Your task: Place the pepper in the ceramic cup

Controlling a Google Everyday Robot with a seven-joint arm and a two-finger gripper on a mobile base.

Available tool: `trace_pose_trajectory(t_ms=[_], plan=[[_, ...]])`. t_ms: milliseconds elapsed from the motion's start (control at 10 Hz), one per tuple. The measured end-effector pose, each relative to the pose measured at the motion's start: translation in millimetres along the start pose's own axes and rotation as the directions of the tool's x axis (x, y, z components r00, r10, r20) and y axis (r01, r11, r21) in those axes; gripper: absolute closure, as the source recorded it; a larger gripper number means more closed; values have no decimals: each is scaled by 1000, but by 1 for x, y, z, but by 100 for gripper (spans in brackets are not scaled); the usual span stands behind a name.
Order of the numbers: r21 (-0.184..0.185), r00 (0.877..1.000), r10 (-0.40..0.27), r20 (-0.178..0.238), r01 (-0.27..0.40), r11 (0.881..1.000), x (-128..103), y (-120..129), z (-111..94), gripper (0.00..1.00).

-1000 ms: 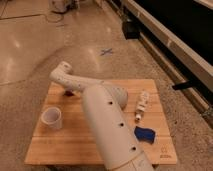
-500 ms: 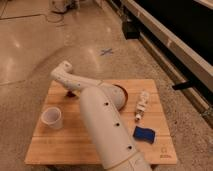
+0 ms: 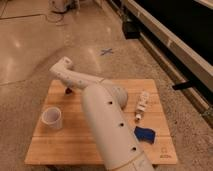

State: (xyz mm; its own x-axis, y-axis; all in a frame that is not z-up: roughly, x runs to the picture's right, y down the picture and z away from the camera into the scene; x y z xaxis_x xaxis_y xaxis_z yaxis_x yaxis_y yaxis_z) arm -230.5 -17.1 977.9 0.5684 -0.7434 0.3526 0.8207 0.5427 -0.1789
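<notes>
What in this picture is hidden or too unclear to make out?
Camera view:
- Gripper, far left over the table: mostly hidden by the arm.
- Pepper: only a dark red speck beneath it; held or not, unclear.
- Table's middle: covered by the arm.
- White thing at right: too blurred to name.

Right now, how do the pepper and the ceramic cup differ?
Colour: the ceramic cup is white, the pepper dark red.
Size: the cup is far larger than the pepper.
Place: the cup stands upright and alone on the left of the wooden table, nearer the camera; the pepper is near the table's far edge, at the gripper (held or not, unclear), apart from the cup.
Shared: both are left of the arm.
</notes>
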Motion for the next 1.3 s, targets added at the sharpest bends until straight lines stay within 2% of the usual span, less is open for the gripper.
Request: trace_pose_trajectory(t_ms=[200, 300, 600, 900, 1100, 1300], plan=[[36, 999, -19, 36, 17, 999, -12, 4, -24, 100], [60, 997, -32, 67, 28, 998, -25, 6, -38, 100], [130, 981, -93, 171, 71, 989, -69, 22, -85, 100], [201, 950, -176, 257, 126, 972, -109, 37, -129, 100], [234, 929, -216, 299, 148, 961, -122, 45, -149, 100], [243, 910, -241, 338, 163, 956, -128, 57, -161, 100]])
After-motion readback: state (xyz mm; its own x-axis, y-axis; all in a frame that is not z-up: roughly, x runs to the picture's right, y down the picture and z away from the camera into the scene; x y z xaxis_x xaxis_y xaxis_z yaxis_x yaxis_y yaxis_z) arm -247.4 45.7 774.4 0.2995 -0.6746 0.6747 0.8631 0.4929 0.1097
